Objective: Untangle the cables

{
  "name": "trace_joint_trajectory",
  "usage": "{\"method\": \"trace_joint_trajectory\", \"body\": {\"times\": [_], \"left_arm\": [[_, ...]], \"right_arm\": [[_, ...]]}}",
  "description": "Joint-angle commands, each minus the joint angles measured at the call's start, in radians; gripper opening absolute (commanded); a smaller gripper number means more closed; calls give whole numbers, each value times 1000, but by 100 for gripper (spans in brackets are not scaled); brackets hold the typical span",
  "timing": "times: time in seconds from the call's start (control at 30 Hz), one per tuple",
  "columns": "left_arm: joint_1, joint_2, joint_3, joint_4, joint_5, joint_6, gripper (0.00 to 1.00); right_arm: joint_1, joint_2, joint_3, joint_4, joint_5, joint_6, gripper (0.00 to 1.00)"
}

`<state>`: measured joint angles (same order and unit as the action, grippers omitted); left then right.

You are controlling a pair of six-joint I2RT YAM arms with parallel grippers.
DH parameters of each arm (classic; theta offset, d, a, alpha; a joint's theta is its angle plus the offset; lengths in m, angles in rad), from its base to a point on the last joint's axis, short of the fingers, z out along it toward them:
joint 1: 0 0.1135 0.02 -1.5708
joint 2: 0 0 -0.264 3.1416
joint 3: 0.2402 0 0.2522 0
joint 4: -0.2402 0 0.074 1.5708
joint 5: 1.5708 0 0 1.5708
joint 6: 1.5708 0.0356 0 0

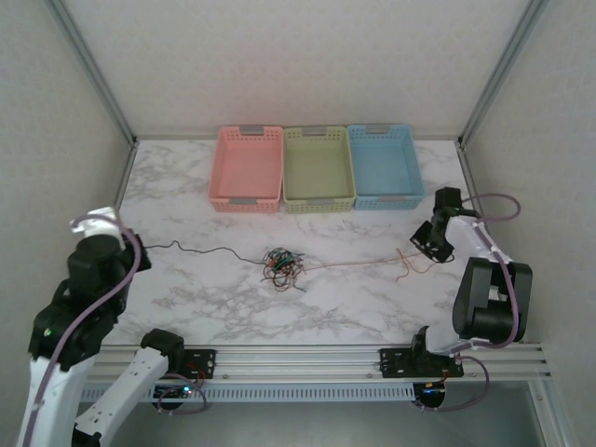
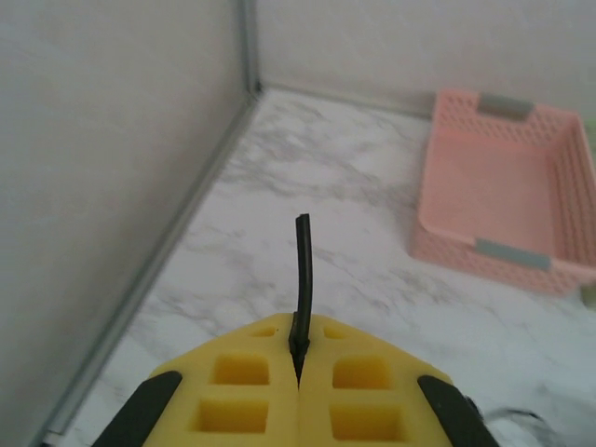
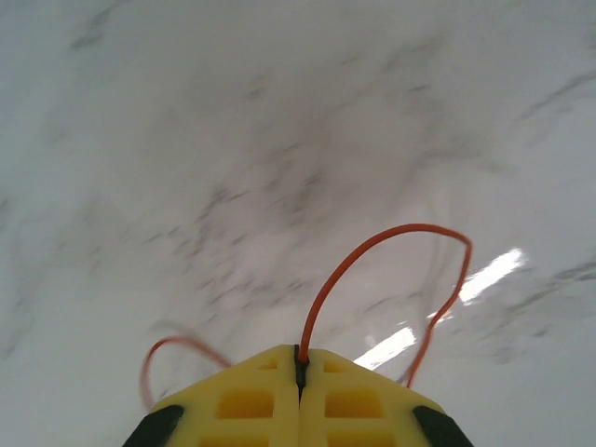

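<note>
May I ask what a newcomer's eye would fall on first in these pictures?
The central clump of cables, with a black strand stretched left into the left claw and an orange strand stretched right into the right claw. Behind it, a pink basket, green basket and blue basket stand in a row.

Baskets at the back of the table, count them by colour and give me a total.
Pink basket: 1
Green basket: 1
Blue basket: 1
Total: 3
</note>
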<state>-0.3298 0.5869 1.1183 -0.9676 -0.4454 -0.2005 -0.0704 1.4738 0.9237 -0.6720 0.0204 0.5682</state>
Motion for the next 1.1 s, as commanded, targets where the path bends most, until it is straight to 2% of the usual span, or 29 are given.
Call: {"method": "trace_joint_trajectory", "body": {"times": [0.0,0.13,0.23,0.3,0.4,0.7,1.07], "left_arm": [[7,51,-48,32,182,-62,0],[8,56,-92,50,205,-63,0],[8,49,-117,55,203,-62,0],[8,42,-135,61,210,-62,0],[8,37,-158,70,226,-66,0],[8,36,-165,72,234,-60,0],[8,30,-179,75,243,-60,0]], "right_arm": [[91,-55,37,-47,-7,-45,10],[150,-101,21,-72,-20,-50,27],[178,-137,17,-93,-28,-63,47],[188,-160,19,-111,-42,-69,53],[210,-193,26,-118,-105,-75,57],[317,-317,40,-57,-204,-71,58],[476,-243,104,-25,-229,-168,56]]}}
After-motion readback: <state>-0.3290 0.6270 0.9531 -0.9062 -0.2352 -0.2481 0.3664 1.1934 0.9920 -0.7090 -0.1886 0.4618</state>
